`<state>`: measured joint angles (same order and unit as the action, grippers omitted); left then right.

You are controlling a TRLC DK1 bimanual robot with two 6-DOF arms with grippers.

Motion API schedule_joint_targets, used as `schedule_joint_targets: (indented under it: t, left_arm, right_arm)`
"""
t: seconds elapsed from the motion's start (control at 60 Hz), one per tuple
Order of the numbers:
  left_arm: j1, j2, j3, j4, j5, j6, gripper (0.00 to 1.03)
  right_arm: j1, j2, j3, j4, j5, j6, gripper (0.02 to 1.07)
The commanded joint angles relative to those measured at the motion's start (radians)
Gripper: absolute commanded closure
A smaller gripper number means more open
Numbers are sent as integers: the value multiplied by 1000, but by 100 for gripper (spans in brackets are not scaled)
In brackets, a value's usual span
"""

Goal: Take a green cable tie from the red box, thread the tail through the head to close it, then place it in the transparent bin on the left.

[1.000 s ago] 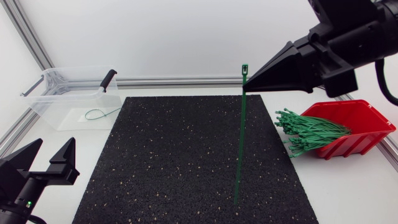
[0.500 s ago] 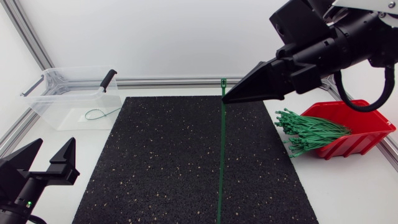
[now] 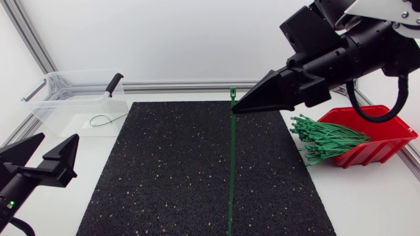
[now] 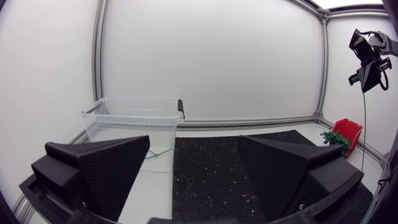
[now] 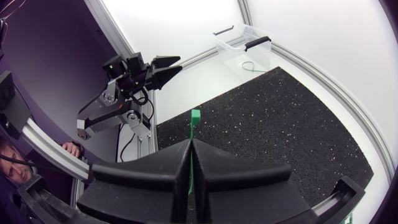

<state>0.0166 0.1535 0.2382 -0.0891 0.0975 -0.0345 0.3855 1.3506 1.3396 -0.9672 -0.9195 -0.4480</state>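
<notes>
At the far left of the table stood the transparent bin (image 3: 49, 108), a black handle (image 3: 114, 84) on its rim and one looped green tie (image 3: 105, 120) lying on its floor. Nearer the front edge, beside the mat, the left gripper (image 3: 59, 137) hovered well above the table with its two wedge fingers spread wide and nothing between them; the left wrist view showed the same broad gap, looking across the table at the bin. The black speckled mat (image 3: 164, 170) covered the middle of the table. Over its right half, the green cable tie (image 3: 231, 170) hung upright and straight, pinched near its top by the right gripper (image 3: 237, 109), whose arm came in from the right, well above the table. The fingers were pressed together on the strap from both sides, and in the right wrist view the square head of the tie stood just clear of the fingertips. The tail dropped down in front of the mat; whether its end touched the surface could not be told. Right of the mat lay a thick bundle of green ties (image 3: 325, 141), spilling from the open front of the red box (image 3: 384, 128), which sat near the table's right edge, under the right arm
</notes>
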Motion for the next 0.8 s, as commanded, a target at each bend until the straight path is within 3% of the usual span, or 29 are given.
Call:
schedule_joint_targets:
  t: [0.0,0.15,0.283,0.4,0.5,0.55,0.7,0.783]
  left_arm:
    - [5,50,82,6,13,-22,5]
    - [48,155,174,5,59,-22,6]
    - [112,278,247,-15,186,-77,6]
    - [155,408,345,-93,347,-160,6]
    - [224,638,463,-207,614,-173,7]
    - [244,721,492,-213,693,-173,8]
    - [217,910,584,-248,748,-151,12]
    - [189,985,613,-265,757,-73,12]
  right_arm:
    - [10,2,-16,5,4,3,101]
    - [13,8,-10,16,7,3,101]
    - [15,16,-11,27,16,3,101]
    - [15,21,-13,42,27,2,101]
    - [16,22,-19,55,39,-6,101]
    - [19,22,-22,55,41,-9,101]
    - [21,27,-26,56,44,-20,101]
    - [21,32,-26,61,44,-23,101]
